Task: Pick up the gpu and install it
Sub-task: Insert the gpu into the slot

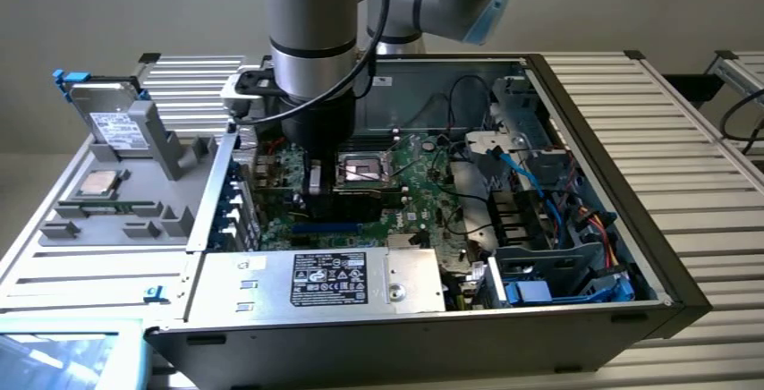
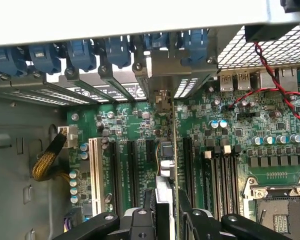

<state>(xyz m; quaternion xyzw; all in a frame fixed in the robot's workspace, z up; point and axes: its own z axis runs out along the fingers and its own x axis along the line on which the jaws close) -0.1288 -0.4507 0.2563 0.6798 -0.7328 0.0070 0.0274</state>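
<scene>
pincer [image 2: 166,206] | clamps gpu [image 2: 165,162] edge-on | over motherboard [image 2: 240,145] slots

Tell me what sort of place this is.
Probably a robotics lab bench for PC assembly: a robot arm reaches into an open computer case on a slatted metal table, with a grey fixture beside it holding a hard drive.
</scene>
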